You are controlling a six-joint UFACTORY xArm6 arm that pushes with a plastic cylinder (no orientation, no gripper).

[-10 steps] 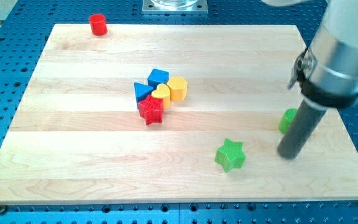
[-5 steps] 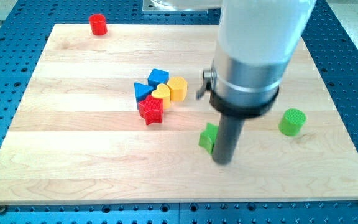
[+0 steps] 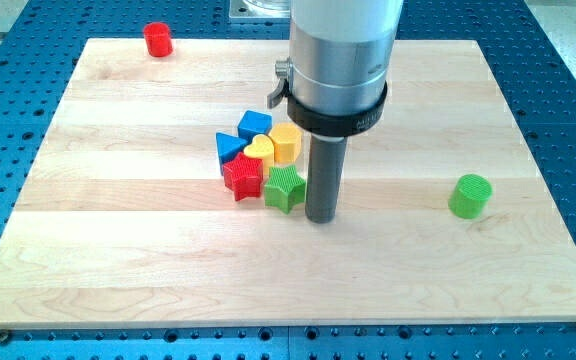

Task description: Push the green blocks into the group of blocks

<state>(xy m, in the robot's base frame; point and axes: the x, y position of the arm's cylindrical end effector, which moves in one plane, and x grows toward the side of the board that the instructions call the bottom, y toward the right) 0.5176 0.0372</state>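
Note:
A green star block [image 3: 284, 188] lies against the group at the board's middle, touching the red star [image 3: 242, 176]. The group also holds a blue triangle [image 3: 230, 147], a blue cube [image 3: 255, 124], a yellow heart [image 3: 260, 150] and a yellow hexagon block [image 3: 286, 142]. My tip [image 3: 320, 218] stands just to the right of the green star, touching or nearly touching it. A green cylinder [image 3: 470, 195] stands alone far to the view's right, well away from the tip.
A red cylinder [image 3: 158, 39] stands near the board's top left corner. The wooden board [image 3: 118, 250] lies on a blue perforated table. The arm's wide silver body hangs over the board's upper middle.
My tip has swept from the view's right to the middle, pushing the green star left and up until it met the group. The green cylinder has stayed in place.

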